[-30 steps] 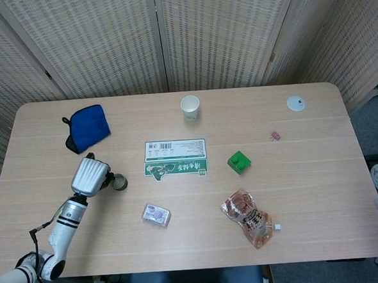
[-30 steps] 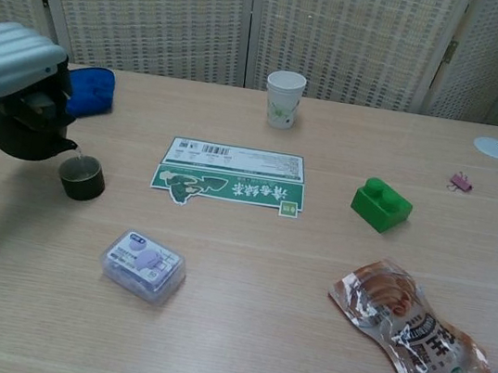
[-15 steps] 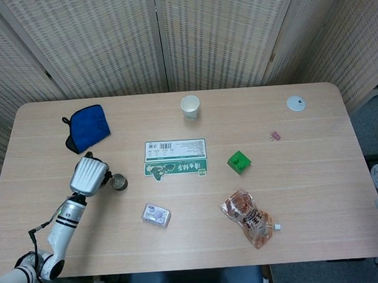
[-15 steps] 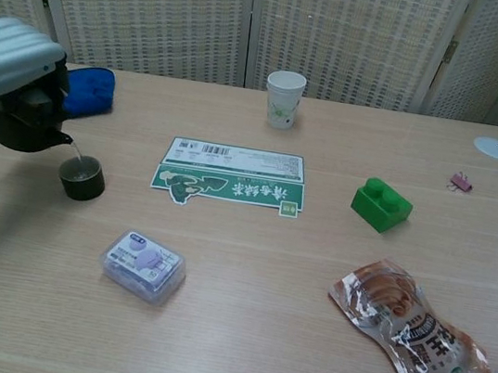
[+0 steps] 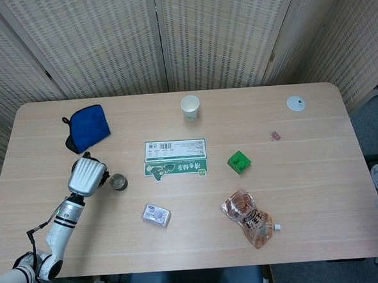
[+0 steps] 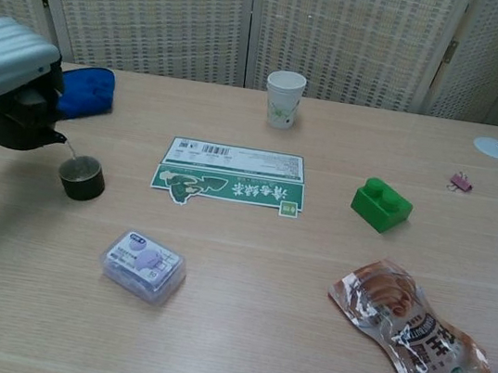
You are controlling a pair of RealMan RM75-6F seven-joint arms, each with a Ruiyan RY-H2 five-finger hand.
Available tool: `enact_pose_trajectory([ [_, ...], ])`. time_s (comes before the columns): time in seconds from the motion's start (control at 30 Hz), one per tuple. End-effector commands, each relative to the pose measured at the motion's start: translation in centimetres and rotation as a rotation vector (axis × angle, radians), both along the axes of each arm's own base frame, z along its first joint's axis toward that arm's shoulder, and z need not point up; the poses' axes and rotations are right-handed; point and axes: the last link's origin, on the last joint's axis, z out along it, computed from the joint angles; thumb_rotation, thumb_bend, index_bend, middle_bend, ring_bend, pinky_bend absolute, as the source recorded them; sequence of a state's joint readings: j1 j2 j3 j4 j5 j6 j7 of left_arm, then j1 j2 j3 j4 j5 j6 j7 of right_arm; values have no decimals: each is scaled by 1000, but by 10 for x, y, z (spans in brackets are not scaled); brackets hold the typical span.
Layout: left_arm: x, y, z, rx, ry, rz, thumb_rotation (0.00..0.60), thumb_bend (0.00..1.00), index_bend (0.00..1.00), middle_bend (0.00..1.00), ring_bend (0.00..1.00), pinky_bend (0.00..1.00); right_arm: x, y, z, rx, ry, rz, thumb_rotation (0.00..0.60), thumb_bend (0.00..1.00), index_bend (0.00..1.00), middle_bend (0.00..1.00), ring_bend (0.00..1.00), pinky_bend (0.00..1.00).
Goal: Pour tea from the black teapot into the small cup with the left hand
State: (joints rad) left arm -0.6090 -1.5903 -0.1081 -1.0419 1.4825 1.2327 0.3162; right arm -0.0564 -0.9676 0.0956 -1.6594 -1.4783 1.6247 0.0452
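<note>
Left hand (image 6: 6,56) grips the black teapot (image 6: 13,118), lifted off the table (image 5: 306,173) and tilted, spout toward the small cup (image 6: 82,177). Fingers mostly hidden under the silver hand shell, but the pot hangs from it, so it's clamped on. A thin stream runs from the spout tip into the cup in the chest view. The cup stands upright on the table just right of the pot, apart from it. Head view: hand (image 5: 84,175) covers the pot, cup (image 5: 118,182) just beside it.

Right hand isn't visible in either view.

Around: blue pouch (image 6: 83,90) behind the hand near the far-left edge. Green-and-white flat carton (image 6: 230,175) lies right of the cup, near it. Small clear box with purple contents (image 6: 143,265) in front of the cup. Paper cup (image 6: 284,99) upright at the far centre. Green block (image 6: 381,204), snack pouch (image 6: 413,341), pink clip (image 6: 460,183) and white disc (image 6: 493,147) all well off to the right. Nothing sits between spout and cup.

Light wood tabletop, woven folding screens (image 5: 169,33) behind.
</note>
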Motion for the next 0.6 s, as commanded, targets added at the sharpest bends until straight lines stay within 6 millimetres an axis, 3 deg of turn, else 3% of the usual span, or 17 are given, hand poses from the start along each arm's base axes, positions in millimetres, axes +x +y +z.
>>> enact_pose_trajectory([
  [0.03,-1,0,0,3,7,-4,600,403,1000,1000,1000,447,0,0,0,0,0,0,600,167,380,335,255,197],
  [0.6,-3,0,-2,8,31,-16,600,403,1000,1000,1000,449,0,0,0,0,0,-2,600,167,380,335,255,197],
])
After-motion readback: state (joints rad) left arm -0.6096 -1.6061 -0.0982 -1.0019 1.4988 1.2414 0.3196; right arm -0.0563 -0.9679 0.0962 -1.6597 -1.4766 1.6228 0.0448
